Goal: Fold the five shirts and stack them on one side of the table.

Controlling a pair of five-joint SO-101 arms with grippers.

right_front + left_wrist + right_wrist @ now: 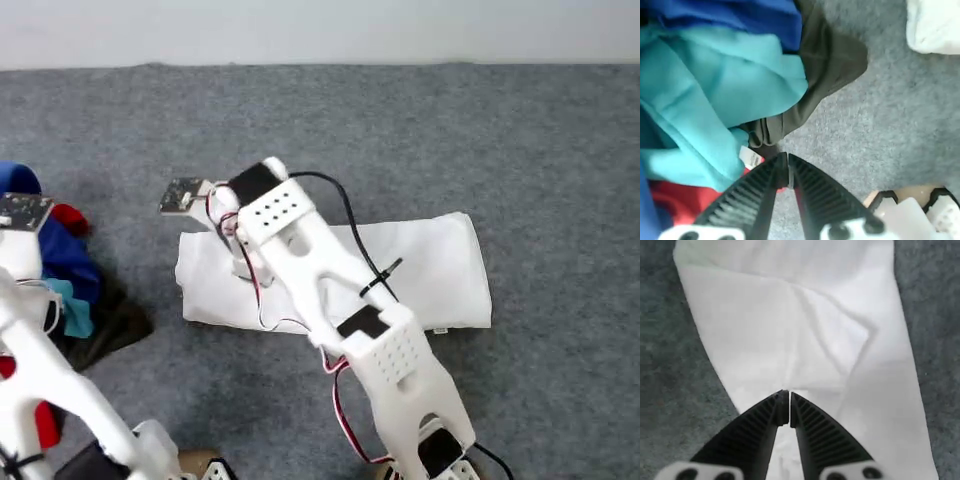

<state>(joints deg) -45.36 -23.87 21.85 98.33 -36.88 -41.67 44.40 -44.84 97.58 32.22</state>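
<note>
Hanging over the folded white shirt (805, 330), my right end effector (789, 409) is closed; my left end effector (788, 172), also closed, sits at the edge of the heaped coloured shirts (715, 90).

The right arm (385, 350) rises from its base at five o'clock in the high view and stretches toward ten o'clock. Its wrist (270, 210) is bent downward near the centre of that view. The right gripper (785, 402) points down, its jaws pressed together tip to tip. The left arm (30, 350) stands at eight o'clock and leans toward eleven o'clock along the edge. The left gripper (788, 165) hangs low, jaws closed with only a thin slit between them.
</note>
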